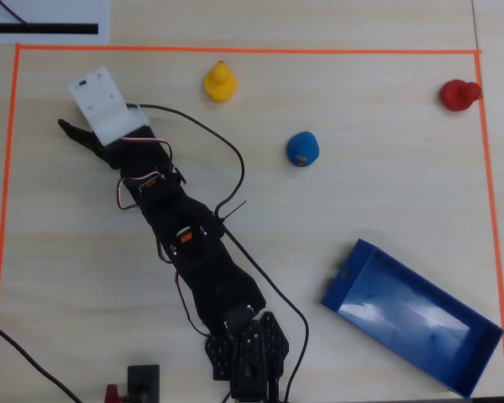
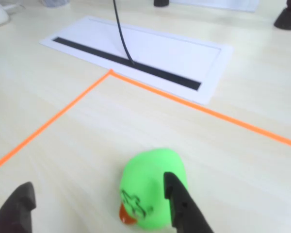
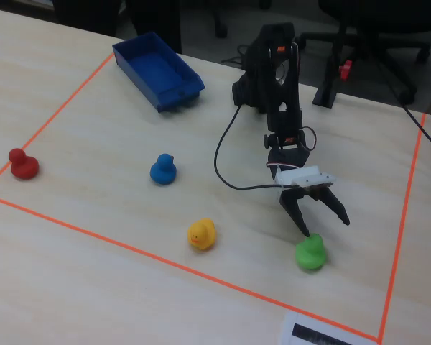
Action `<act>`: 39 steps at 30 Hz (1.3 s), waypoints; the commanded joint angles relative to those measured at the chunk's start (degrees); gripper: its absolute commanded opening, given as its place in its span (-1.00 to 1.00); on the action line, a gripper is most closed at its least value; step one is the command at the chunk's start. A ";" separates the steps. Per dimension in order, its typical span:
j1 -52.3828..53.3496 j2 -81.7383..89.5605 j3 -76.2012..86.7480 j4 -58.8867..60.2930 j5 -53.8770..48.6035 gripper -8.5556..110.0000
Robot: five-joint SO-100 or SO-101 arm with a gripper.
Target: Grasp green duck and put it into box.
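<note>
The green duck [image 2: 153, 189] lies on the table close before the wrist camera, orange beak toward the camera, and shows in the fixed view [image 3: 310, 252] near the front tape line. My gripper [image 2: 97, 184] is open. Its right finger [image 2: 184, 204] stands in front of the duck's right side, and its left finger [image 2: 17, 208] is well clear to the left. In the fixed view the gripper [image 3: 323, 224] hangs just above the duck. In the overhead view the white wrist mount hides the duck. The dark blue box [image 3: 158, 70] [image 1: 412, 317] stands empty, far from the gripper.
A yellow duck [image 3: 201, 234] [image 1: 220, 82], a blue duck [image 3: 163, 169] [image 1: 303, 149] and a red duck [image 3: 21, 164] [image 1: 459, 95] stand inside the orange tape frame [image 2: 48, 124]. A white plate with a black slot [image 2: 136, 53] lies beyond the tape corner.
</note>
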 commanded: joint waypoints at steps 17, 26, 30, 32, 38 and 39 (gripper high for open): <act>2.29 -8.09 -12.66 0.26 -0.53 -0.24; 1.14 -8.88 -12.48 2.37 -5.36 -0.70; 0.70 -9.49 -12.48 2.37 -5.63 -0.73; 0.53 -9.49 -12.39 2.37 -5.63 -0.79; 0.44 -8.26 -11.87 2.20 -5.63 -0.85; 0.53 -7.47 -11.43 2.20 -5.63 -0.85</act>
